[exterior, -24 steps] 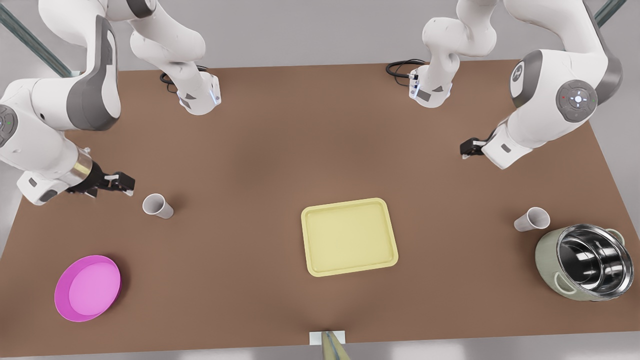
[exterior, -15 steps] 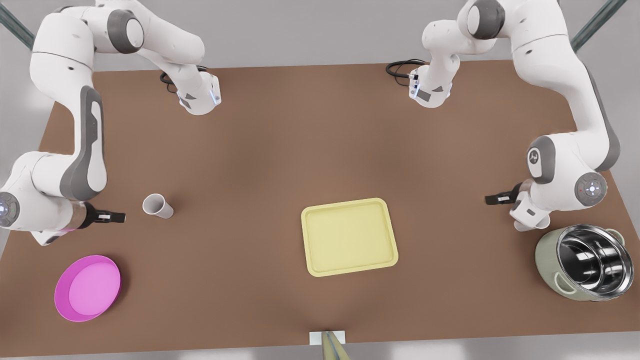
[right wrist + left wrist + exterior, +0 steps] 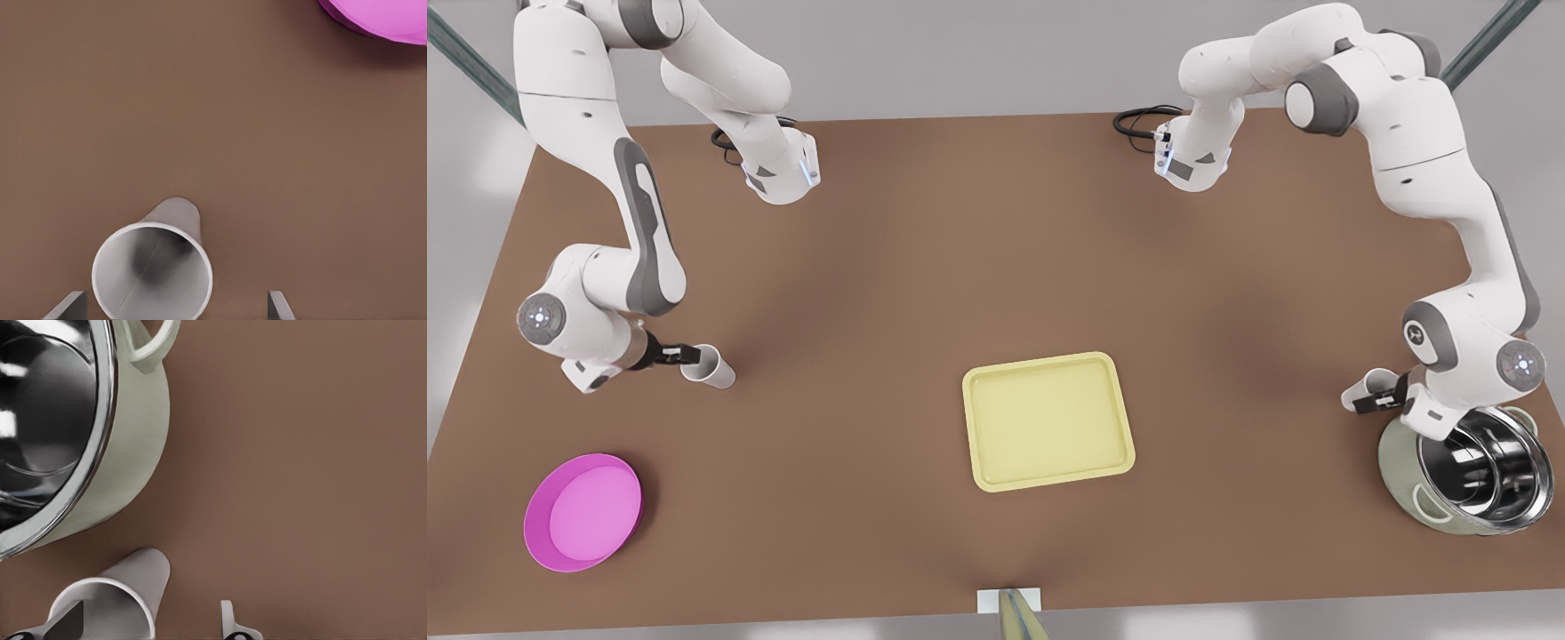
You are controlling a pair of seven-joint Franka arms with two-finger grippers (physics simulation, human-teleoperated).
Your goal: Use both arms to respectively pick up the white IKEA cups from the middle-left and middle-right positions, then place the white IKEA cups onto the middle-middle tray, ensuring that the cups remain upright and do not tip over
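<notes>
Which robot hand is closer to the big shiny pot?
The left gripper: it sits at a white cup right beside the pot. The right gripper is far across the table, at the other cup.

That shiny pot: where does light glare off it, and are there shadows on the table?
Front view: bright streaks glint inside the pot; soft dark patches shade the table mid-surface. Left wrist view: white highlights on the steel lining beside a cup.

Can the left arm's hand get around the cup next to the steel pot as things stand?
Probably yes. The left hand is open, one finger over the mouth of the white cup, which stands upright beside the pot. The pot sits close but apart from the cup, so the way looks free.
</notes>
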